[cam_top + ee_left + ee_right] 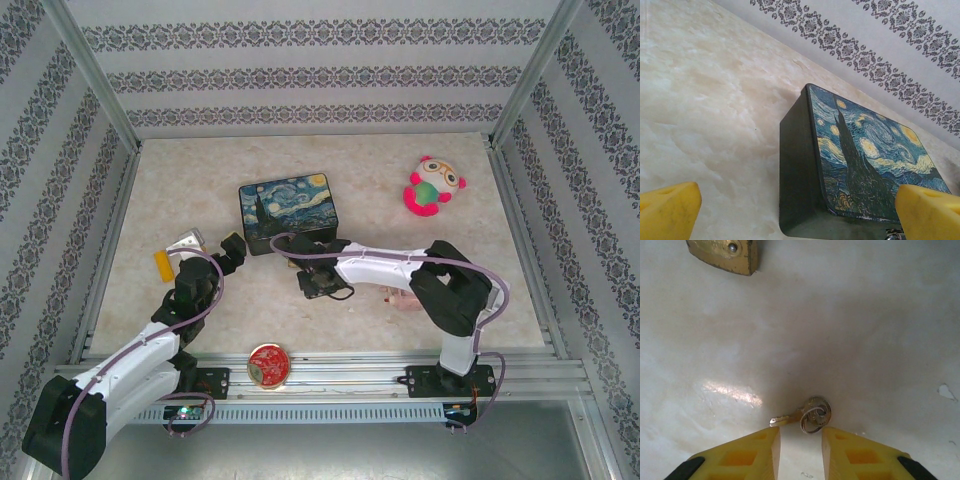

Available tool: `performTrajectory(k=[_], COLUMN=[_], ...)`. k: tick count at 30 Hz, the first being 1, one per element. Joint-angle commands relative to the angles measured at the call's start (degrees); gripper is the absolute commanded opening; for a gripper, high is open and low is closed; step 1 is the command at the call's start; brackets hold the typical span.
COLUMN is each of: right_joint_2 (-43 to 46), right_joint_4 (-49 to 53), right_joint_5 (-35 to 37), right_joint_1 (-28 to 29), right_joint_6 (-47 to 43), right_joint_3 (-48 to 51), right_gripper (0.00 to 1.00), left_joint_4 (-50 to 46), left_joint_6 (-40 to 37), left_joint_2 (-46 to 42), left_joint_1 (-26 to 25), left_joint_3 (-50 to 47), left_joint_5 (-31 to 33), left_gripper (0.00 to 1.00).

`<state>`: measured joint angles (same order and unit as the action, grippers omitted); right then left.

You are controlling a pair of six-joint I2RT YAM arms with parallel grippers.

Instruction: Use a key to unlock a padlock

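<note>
At the near edge of the counter (200, 170), between the two arm bases, sits a round red tin (269, 365). The left arm reaches up the left side. In its wrist view the left fingers (670, 210) are spread wide with nothing between them, aimed at the Starry Night box (860, 165) a little ahead. A small yellow object (160, 264) lies beside that arm, toward the left edge.

The right arm bends across the middle of the counter, passing over a pink blocky object (400, 297), and its wrist ends just in front of the box's near side. The right fingers (750, 455) stand slightly apart, holding nothing, tips close to the marble. The key (807, 417) lies flat on the counter just beyond those tips, opposite the gap. Its blade points left in the wrist view, and a small split ring hangs through its head.

Farther on, well apart from the key, a brass corner of the padlock (725, 255) shows at the top of the right wrist view, its shackle cut off. Toward the far right corner lies a pink owl toy (433, 187).
</note>
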<state>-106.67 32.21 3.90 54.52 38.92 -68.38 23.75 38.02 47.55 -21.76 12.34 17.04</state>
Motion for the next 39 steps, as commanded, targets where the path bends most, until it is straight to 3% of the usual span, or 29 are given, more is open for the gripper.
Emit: performTrajectory(k=[1, 6, 20, 25, 30, 35, 39], right_joint_2=[-1.1, -1.3, 2.0, 4.5, 8.1, 12.1, 15.2], right_joint_4=[1.9, 1.1, -2.7, -4.5, -6.6, -9.3, -11.2], right_joint_5=[-0.1, -0.6, -3.8, -6.3, -9.6, -13.5, -15.9], right_joint_1=[-0.3, -1.3, -5.6, -7.3, -9.4, -12.2, -14.4], right_joint_6=[0.3, 1.1, 0.8, 0.6, 0.4, 0.3, 0.5], right_joint_3=[-1.2, 0.2, 3.8, 5.8, 8.1, 10.3, 11.5], right_gripper=[0.29, 0.26, 0.01, 0.00, 0.00, 0.00, 0.00], left_joint_4=[-0.6, -0.6, -2.9, -5.2, -3.6, -2.0, -0.5], left_joint_6=[0.1, -0.6, -2.1, -2.0, -5.1, -10.6, -9.7], left_joint_2=[-0.2, 0.0, 2.5, 3.4, 4.0, 6.0, 9.7], left_joint_1=[-0.6, -0.6, -0.5, -0.5, -0.5, -0.6, -0.6], left_joint_3=[-0.6, -0.2, 2.9, 4.9, 5.7, 7.1, 8.9], left_joint_5=[1.2, 1.5, -0.4, -1.5, -7.4, -19.0, -28.3], left_gripper=[0.99, 0.99, 0.99, 0.99, 0.99, 0.99, 0.89])
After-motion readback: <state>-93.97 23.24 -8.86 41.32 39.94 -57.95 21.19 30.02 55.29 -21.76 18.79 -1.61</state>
